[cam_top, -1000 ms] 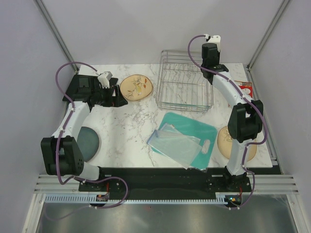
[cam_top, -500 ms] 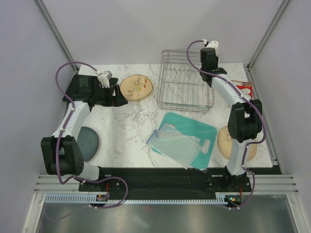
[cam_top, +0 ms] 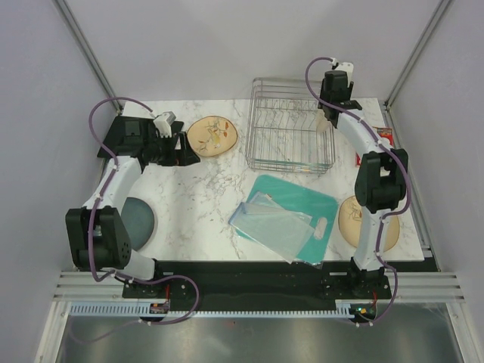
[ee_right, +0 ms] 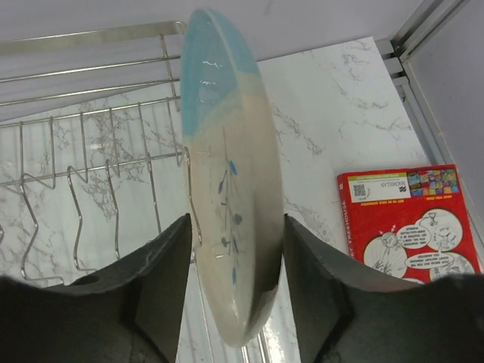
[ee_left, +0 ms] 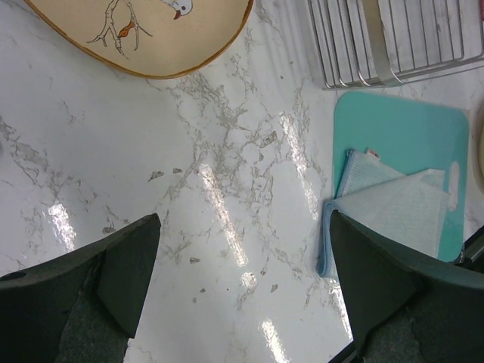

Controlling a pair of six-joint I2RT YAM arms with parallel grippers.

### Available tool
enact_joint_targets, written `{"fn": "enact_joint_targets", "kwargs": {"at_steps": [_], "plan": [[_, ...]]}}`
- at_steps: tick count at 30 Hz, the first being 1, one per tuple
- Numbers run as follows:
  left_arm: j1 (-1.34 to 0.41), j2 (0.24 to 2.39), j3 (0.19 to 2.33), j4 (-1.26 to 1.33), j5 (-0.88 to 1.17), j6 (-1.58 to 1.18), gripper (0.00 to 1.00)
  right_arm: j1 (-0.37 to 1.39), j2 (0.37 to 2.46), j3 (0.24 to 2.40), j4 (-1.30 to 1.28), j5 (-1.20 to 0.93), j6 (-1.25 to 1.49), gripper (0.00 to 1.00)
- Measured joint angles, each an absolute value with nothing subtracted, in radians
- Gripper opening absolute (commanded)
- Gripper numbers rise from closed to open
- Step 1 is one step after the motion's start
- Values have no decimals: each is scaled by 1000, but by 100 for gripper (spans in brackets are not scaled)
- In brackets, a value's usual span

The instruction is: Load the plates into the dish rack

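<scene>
My right gripper (ee_right: 236,223) is opening around the cream-and-light-blue plate (ee_right: 227,151), which is on edge at the right end of the dish rack (ee_right: 91,35). In the top view the right gripper (cam_top: 330,115) is at the rack's (cam_top: 290,136) far right corner. My left gripper (ee_left: 243,227) is open and empty over bare marble, just right of the black mat (cam_top: 132,134) in the top view (cam_top: 185,147). A tan sprig plate (cam_top: 212,136) lies flat beside it, also in the left wrist view (ee_left: 151,30). A second tan plate (cam_top: 368,227) lies under the right arm. The dark grey-blue plate (cam_top: 138,221) lies at the left.
A teal cutting board (cam_top: 302,208) with a light blue cloth (cam_top: 272,227) on it lies at the middle front. A red-and-white card (ee_right: 408,212) lies right of the rack. The booth's walls stand close behind the rack.
My right gripper has come down at the right end of the rack with the plate in it. The left arm has not moved.
</scene>
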State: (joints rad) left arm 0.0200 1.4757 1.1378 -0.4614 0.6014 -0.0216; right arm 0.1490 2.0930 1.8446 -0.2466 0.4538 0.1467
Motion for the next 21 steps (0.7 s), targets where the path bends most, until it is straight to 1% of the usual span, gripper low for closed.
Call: {"fn": "enact_joint_targets", "kwargs": {"at_steps": [2,5,8,9,12,14,18,21], "plan": [[20,1501,1143,-454,580,-45,98,143,2089,1845,-248,439,157,68],[19,1597,1199,-448,526,-92,93,147,2066,1837,-256,425,170,71],[18,1762,1333,-437,480,-132,89,160,2002,1808,-270,415,177,72],[19,1816,1380,-427,466,-143,84,169,1970,1794,-271,412,177,71],[22,1948,1509,-423,443,-171,78,201,1857,1752,-271,393,178,72],[23,2028,1597,-414,440,-183,76,220,1789,1734,-270,374,182,73],[23,2131,1694,-405,418,-191,71,236,1713,1720,-274,346,207,74],[23,2178,1717,-404,393,-192,66,236,1689,1699,-285,326,225,74]]}}
